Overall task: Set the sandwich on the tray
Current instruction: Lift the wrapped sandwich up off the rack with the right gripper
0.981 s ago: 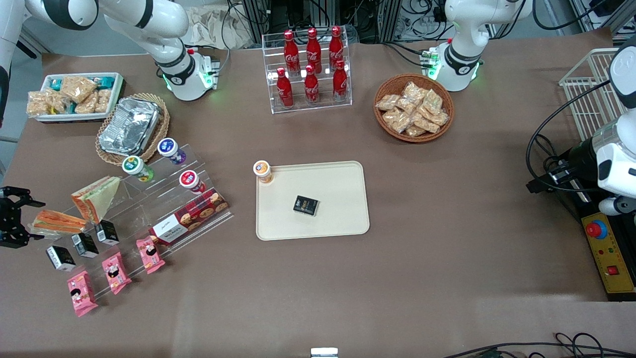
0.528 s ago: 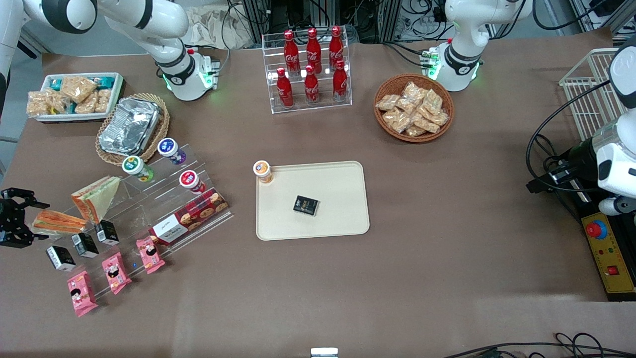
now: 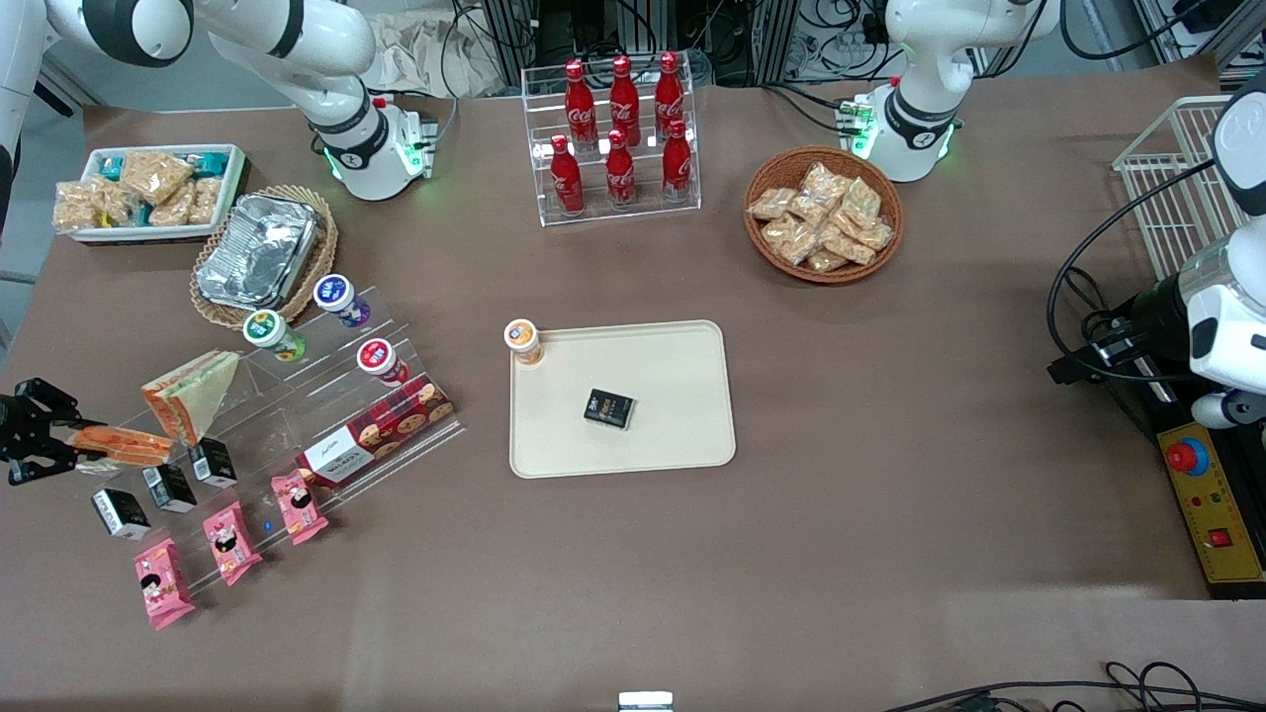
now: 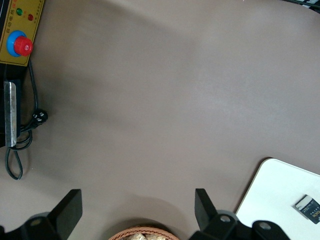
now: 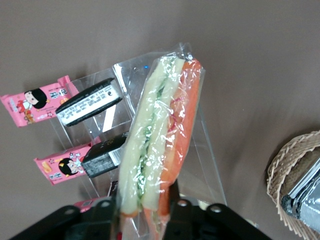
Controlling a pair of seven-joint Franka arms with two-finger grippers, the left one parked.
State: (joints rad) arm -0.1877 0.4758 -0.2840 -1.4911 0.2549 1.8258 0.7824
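We are watching the gripper at the far left edge of the front frame, its jaws closing on the sandwich by the end nearest the table's edge, on the clear display stand. The second sandwich is leaning just above it. The tray is sitting mid-frame, well apart, carrying a black box.

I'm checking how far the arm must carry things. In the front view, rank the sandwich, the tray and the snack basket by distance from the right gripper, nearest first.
1. The sandwich: at the gripper, between its fingers, on the acrylic stand.
2. The tray: mid-table.
3. The snack basket: toward the parked arm's end.
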